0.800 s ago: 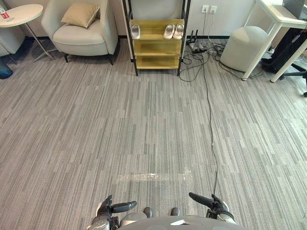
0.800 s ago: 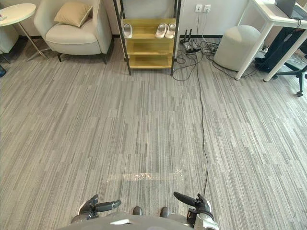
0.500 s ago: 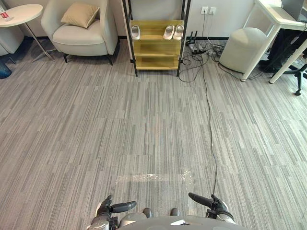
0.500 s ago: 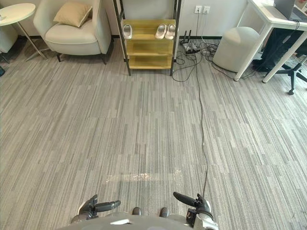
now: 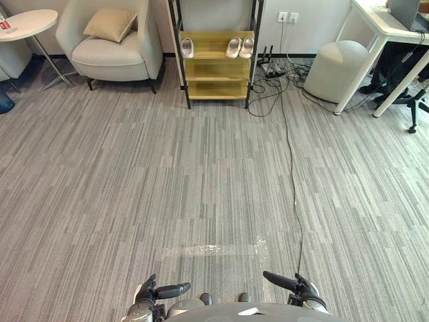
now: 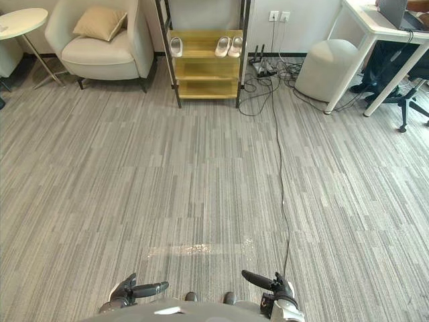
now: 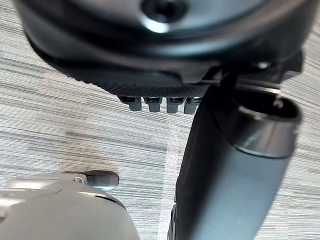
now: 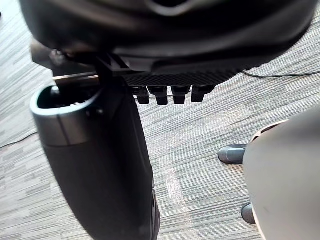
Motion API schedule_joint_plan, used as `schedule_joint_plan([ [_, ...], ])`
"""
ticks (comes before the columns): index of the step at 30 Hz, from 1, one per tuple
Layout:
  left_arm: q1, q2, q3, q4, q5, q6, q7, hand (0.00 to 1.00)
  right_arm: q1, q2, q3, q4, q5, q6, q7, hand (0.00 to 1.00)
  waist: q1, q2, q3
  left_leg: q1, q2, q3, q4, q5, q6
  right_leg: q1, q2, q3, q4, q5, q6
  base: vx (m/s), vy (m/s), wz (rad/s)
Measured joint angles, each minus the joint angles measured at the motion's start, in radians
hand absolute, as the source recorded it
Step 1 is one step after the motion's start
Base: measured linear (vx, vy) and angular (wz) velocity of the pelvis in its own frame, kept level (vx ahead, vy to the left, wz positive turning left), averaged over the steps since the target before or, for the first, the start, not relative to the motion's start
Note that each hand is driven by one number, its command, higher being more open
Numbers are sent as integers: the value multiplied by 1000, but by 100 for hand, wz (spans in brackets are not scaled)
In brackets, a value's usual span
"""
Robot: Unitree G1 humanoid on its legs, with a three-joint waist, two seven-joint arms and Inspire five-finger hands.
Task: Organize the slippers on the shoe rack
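The shoe rack [image 5: 216, 70], black-framed with yellow-wood shelves, stands far ahead against the back wall. On its top shelf lie a single pale slipper [image 5: 187, 47] at the left and a pair of pale slippers [image 5: 240, 46] at the right. The lower shelves look bare. My left hand [image 5: 161, 292] and right hand [image 5: 288, 284] hang low near my body, far from the rack. Both are open and hold nothing. The wrist views show each one, left hand [image 7: 225, 165] and right hand [image 8: 100, 150], over striped grey carpet.
A beige armchair [image 5: 114, 43] with a cushion and a round side table [image 5: 27, 20] stand left of the rack. To its right are a tangle of cords [image 5: 271, 67], a grey pouf [image 5: 332, 67] and a white desk [image 5: 382, 27]. A black cable [image 5: 293, 181] crosses the carpet.
The whole picture has shifted slightly, so the camera has moved. The slippers and the rack stay as they were; both hands have opened wider.
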Motion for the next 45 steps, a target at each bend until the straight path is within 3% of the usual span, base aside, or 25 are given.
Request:
schedule_joint_plan([
  [6, -4, 7, -1, -1, -1, 0, 1, 100, -1, 1, 6, -5, 0, 2, 0, 100, 2, -9, -1, -61, -1, 4, 64, -42, 22, -39, -5, 2, 17, -8, 7, 2, 1, -2],
  [7, -6, 6, -8, -1, -3, 1, 2, 100, -10, -6, 8, -8, 0, 4, 0, 100, 3, -2, 3, -104, 15, 13, 145, -92, 25, -106, -13, -1, 146, -69, 46, 19, 15, -14],
  [8, -6, 7, -10, -1, -3, 1, 2, 100, -12, -7, 8, -8, 0, 4, 0, 100, 3, 0, 4, -107, 17, 14, 152, -95, 27, -114, -15, -3, 163, -75, 49, 27, 36, -29],
  [9, -5, 7, -13, 0, -5, 4, 4, 100, -20, -9, 7, -8, 1, 4, 0, 100, 5, 4, 11, -123, 31, 28, 213, -137, 36, -203, -34, -30, 378, -136, 85, 34, 66, -22],
  [11, -12, 21, -37, -1, -5, 6, 7, 100, -25, -11, 0, -36, 5, 1, -1, 100, 3, -1, 29, -109, 29, 31, 251, -172, 50, -316, -95, -101, 668, -155, 84, 67, 99, -14],
  [13, -20, 31, -46, 0, -4, 8, 12, 100, -33, -6, 1, -41, 5, -2, 1, 100, 1, -14, 39, -71, 19, 22, 251, -198, 64, -376, -146, -139, 821, -186, 67, 169, 54, 13],
  [15, -23, 30, -46, 0, -4, 8, 17, 100, -39, -7, 2, -40, 4, -4, 2, 100, -5, -11, 42, -26, 31, -7, 241, -222, 57, -383, -165, -191, 795, -225, 29, 220, -12, 33],
  [19, -29, 18, -37, 0, -3, 9, 20, 100, -65, -14, 0, -37, 4, -4, 2, 100, -11, 8, 55, 24, 90, -38, 193, -243, 15, -452, -132, -246, 563, -206, 22, 347, -109, 28],
  [20, -31, 14, -33, 1, 0, 10, 21, 100, -79, -17, 1, -38, 3, -4, 1, 100, -20, 16, 61, 56, 117, -51, 163, -254, -12, -480, -103, -231, 461, -146, 21, 521, -203, 46],
  [22, -29, 16, -29, 8, 1, 9, 25, 100, -75, -15, -6, -43, 5, -4, 0, 100, -28, 9, 64, 104, 137, -75, 163, -283, -61, -475, -92, -208, 438, 4, -80, 523, -224, 49],
  [23, -40, 9, -26, 14, 1, 10, 28, 100, -82, -18, -13, -42, 3, -4, 0, 100, -24, 27, 69, 109, 160, -80, 182, -286, -67, -467, -82, -224, 468, -25, -90, 764, -363, 40],
  [24, -58, -12, -4, 6, 6, 5, 31, 100, -89, -19, -22, -44, 3, -10, 1, 100, -21, 39, 74, 46, 177, -88, 337, -255, -112, -440, -75, -239, 483, -95, -99, 764, -361, 30],
  [26, -60, -15, 14, 1, 6, 3, 31, 100, -89, -23, -18, -44, 4, -10, 1, 100, -21, 53, 75, -25, 196, -91, 534, -208, -107, -374, -48, -244, 426, -108, -106, 629, -287, 16],
  [27, -58, -19, 25, 0, 6, 3, 32, 100, -85, -22, 2, -41, 5, -9, 0, 100, -19, 61, 79, -108, 225, -93, 762, -147, -106, -283, -16, -244, 342, -109, -106, 700, -305, -1],
  [29, -58, -18, 49, -12, 5, -1, 27, 100, -78, -21, 18, -37, 10, -9, -1, 100, -11, 60, 97, -224, 278, -42, 1081, -177, -103, -119, 29, -228, 232, -109, -106, 542, -227, -13],
  [31, -61, -9, 50, -55, 0, -6, 19, 100, -85, -8, 20, -39, 26, -10, -4, 100, 15, 40, 108, -362, 288, 6, 1165, -213, -84, -24, 41, -201, 153, -110, -107, 447, -110, -33],
  [33, -75, -11, 50, -87, -6, -25, 19, 100, -106, -9, 19, -37, 43, -10, -9, 100, 37, 35, 124, -481, 269, 34, 1104, -250, -80, 25, 37, -174, 112, -110, -107, 446, -24, -42],
  [36, -105, -7, 48, -102, -8, -27, 19, 100, -117, -6, 19, -40, 42, -11, -21, 100, 55, 3, 148, -562, 164, 54, 715, -221, -66, 99, -23, -147, 98, -164, -45, 448, 106, -37],
  [37, -104, -11, 47, -101, -7, -27, 20, 100, -106, -10, 19, -40, 42, -11, -24, 100, 56, 14, 142, -571, 136, 49, 514, -101, -61, 124, -28, -137, 97, -199, -19, 496, 179, -45],
  [38, -101, -21, 47, -99, -8, -27, 21, 100, -101, -10, 22, -33, 42, -9, -27, 100, 70, 22, 139, -545, 125, 40, 473, 52, -27, 147, -32, -108, 95, -221, -4, 618, 210, -24],
  [39, -120, 0, 47, -99, -5, -26, 23, 100, -103, 7, 48, -30, 42, -6, -26, 100, 64, -22, 140, -546, 86, 49, 476, 18, 15, 142, -70, -90, 101, -212, -12, 535, 159, -11],
  [40, -122, 0, 48, -99, -4, -26, 24, 100, -101, 7, 50, -29, 42, -6, -25, 100, 64, -25, 142, -548, 85, 49, 480, 16, 20, 141, -72, -87, 102, -208, -6, 540, 156, 20],
  [43, -124, 9, 72, -76, -5, -14, 20, 100, -100, 27, 51, -25, 41, -1, -22, 100, 66, -40, 142, -520, 97, 64, 625, -98, 61, 141, -95, -10, 267, -173, 47, 534, 173, -2],
  [44, -115, 11, 77, -72, -5, -12, 20, 100, -98, 32, 51, -23, 40, -4, -20, 100, 66, -42, 136, -471, 106, 70, 614, -136, 54, 95, -106, 7, 416, -160, 77, 398, 143, -17],
  [45, -107, 19, 76, -62, -3, -9, 19, 100, -99, 39, 55, -22, 39, -4, -16, 100, 65, -55, 131, -401, 101, 75, 567, -167, 48, 3, -143, 15, 669, -103, 185, 313, 104, -14],
])
